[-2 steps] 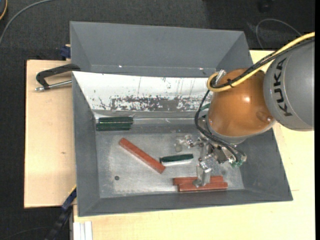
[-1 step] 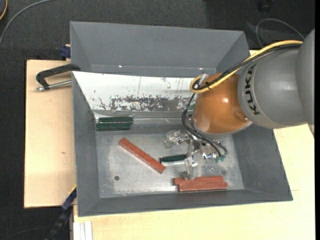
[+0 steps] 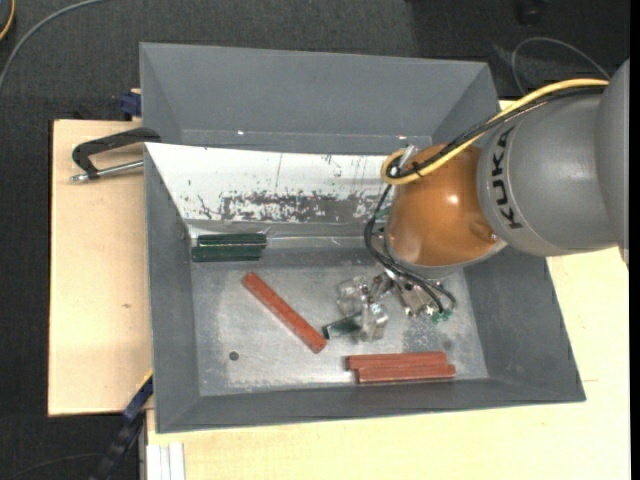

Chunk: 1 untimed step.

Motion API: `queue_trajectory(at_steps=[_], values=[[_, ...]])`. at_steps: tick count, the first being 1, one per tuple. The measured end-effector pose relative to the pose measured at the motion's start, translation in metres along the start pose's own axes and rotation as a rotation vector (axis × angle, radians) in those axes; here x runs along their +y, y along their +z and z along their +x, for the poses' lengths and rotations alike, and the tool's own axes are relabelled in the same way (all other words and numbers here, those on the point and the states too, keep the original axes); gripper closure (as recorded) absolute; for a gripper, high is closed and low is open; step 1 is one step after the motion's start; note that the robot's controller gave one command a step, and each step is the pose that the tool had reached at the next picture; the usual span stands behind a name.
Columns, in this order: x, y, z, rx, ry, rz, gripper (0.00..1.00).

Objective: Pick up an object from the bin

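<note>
My gripper (image 3: 362, 313) hangs low over the bin floor, right of centre, below the orange wrist cover. A small dark green thing (image 3: 343, 329) lies at its fingertips, just left of them; whether the fingers touch it I cannot tell. A long red-brown bar (image 3: 284, 312) lies diagonally to the left, its lower end close to the gripper. A second red-brown block (image 3: 401, 368) lies flat along the front wall, just below the gripper.
A dark green block (image 3: 229, 246) rests against the back wall at the left. A small dark dot (image 3: 234, 357) sits on the floor at front left. The arm and its orange cover hang over the bin's right side.
</note>
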State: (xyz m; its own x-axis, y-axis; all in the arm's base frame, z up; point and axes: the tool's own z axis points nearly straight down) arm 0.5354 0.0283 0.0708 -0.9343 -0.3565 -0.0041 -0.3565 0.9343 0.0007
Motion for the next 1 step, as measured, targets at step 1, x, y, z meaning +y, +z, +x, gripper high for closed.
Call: queue_trajectory(at_steps=[1], values=[[0.0196,-0.211,0.0097,-0.011,0.0,0.004,1.0]])
